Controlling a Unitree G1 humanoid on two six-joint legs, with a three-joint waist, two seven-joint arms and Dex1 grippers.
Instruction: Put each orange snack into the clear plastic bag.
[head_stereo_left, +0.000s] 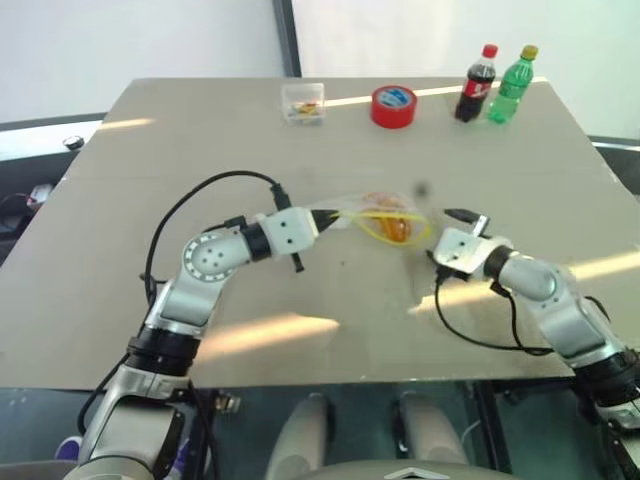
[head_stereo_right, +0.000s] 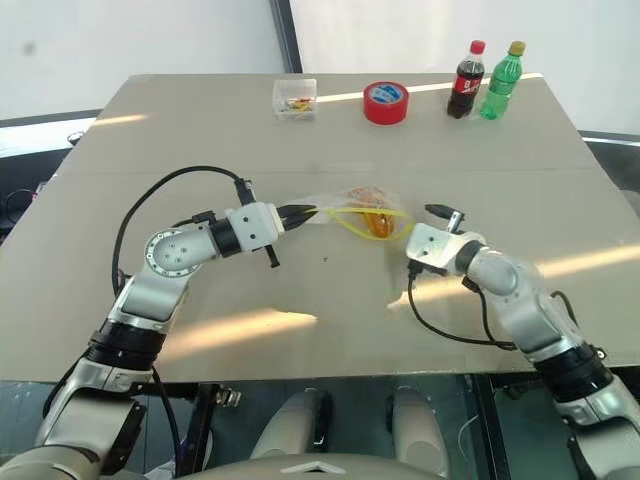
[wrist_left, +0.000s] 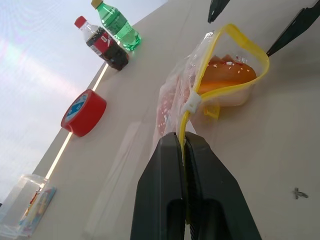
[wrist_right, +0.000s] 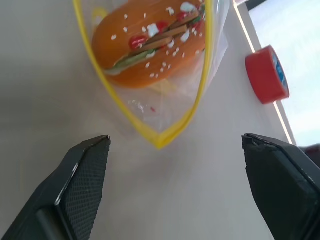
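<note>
Currently clenched on the yellow seal strip (wrist_left: 220, 55) of the clear plastic bag (head_stereo_left: 375, 215): left pincer (wrist_left: 184, 150), holding the mouth propped open above the desk (head_stereo_left: 250, 130). Spread wide and empty, just in front of that mouth: right pincer (wrist_right: 177, 150), fingers (wrist_right: 85, 170) apart on either side of the strip's lower corner, touching nothing.

Already inside the bag: one orange snack (wrist_right: 150, 42), a speckled burger-shaped bun, sitting close to the opening rather than deep in. Behind it, through the crinkled film, more orange (head_stereo_left: 378, 203); cannot tell whether a second snack or a reflection.

Risks from here:
- Snack rolling back out, given its place right at the mouth and the bag lying nearly flat; any tug or tilt by the left pincer likely enough to spill it.
- Thin strip slipping from the left grip, letting the mouth collapse.
- Right fingers catching the yellow strip on pulling away and dragging the bag along.

Well apart at the far edge: red tape roll (head_stereo_left: 393, 106), cola bottle (head_stereo_left: 476, 84), green bottle (head_stereo_left: 513, 86), small clear box (head_stereo_left: 303, 102).
</note>
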